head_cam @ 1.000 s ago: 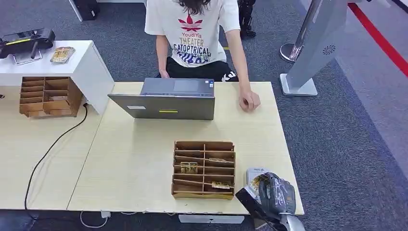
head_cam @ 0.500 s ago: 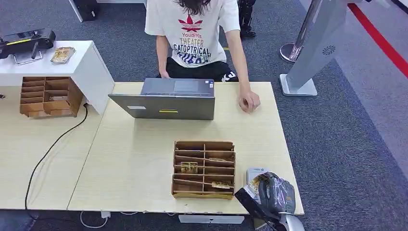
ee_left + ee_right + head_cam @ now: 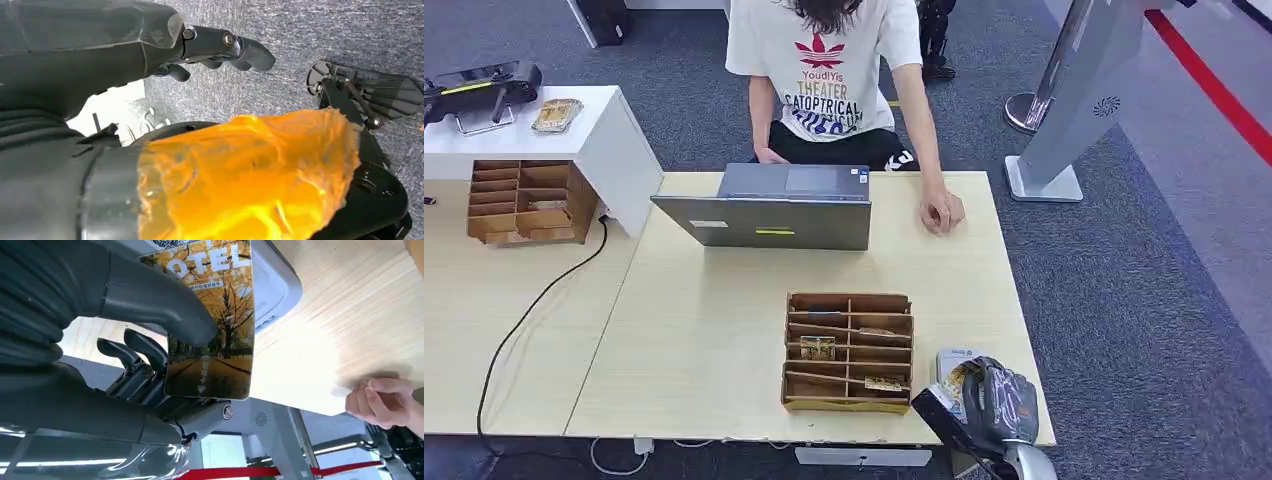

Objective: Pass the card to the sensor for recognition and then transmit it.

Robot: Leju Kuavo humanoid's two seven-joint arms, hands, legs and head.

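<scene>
My right hand (image 3: pixel 996 404) is at the table's near right corner and pinches a hotel card (image 3: pixel 215 325) printed with yellow autumn trees. The thumb presses on the card's face and the darker fingers (image 3: pixel 137 352) sit behind it. The card hangs just over the white and grey sensor (image 3: pixel 954 361), whose rounded casing (image 3: pixel 277 285) lies on the tabletop right behind the card. In the head view the card (image 3: pixel 955 384) peeks out from under the hand. My left hand (image 3: pixel 200 42) hangs over grey carpet with its fingers (image 3: pixel 240 50) loosely extended and holding nothing.
A wooden card organizer (image 3: pixel 849 352) stands left of the sensor. A person sits behind a grey laptop (image 3: pixel 769 208), with a hand (image 3: pixel 943 212) resting on the table's far right. A second organizer (image 3: pixel 519 200) and white cabinet (image 3: pixel 614 140) are at the left.
</scene>
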